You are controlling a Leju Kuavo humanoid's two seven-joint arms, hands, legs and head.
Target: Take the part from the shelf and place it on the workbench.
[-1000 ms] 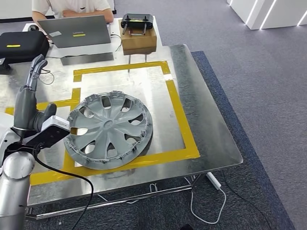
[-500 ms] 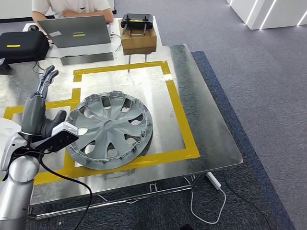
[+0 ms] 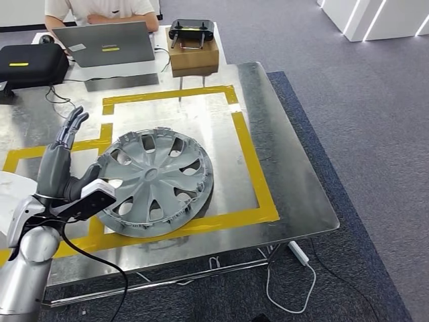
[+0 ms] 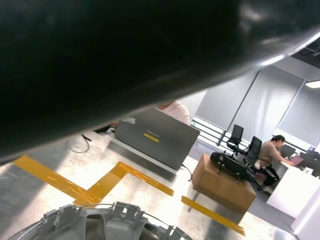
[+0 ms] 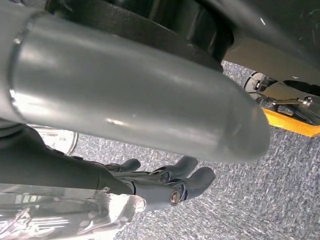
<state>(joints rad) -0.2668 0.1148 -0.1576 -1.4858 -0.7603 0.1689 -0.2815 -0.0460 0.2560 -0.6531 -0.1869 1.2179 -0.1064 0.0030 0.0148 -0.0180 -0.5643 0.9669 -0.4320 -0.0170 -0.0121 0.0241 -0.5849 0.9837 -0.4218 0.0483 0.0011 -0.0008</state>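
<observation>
The part, a grey hubcap [image 3: 151, 181], lies flat on the metal workbench [image 3: 283, 181] inside the yellow tape rectangle, its near-left rim over the tape. My left hand [image 3: 63, 161] hovers just left of the hubcap with fingers stretched and apart, holding nothing; its thumb is close to the rim, and I cannot tell if it touches. The hubcap's notched rim [image 4: 98, 222] also appears in the left wrist view. My right hand [image 5: 166, 182] hangs over grey carpet with fingers extended and nothing in them.
A laptop [image 3: 104, 43], a black case [image 3: 30, 64] and a cardboard box [image 3: 194, 57] with a controller on top stand along the far edge. A person [image 3: 98, 8] sits behind the laptop. A power strip [image 3: 298, 253] and cables lie under the bench's near-right corner.
My left hand has moved right and nearer, closing on the hubcap's left rim, fingers still spread. The hubcap has not moved.
</observation>
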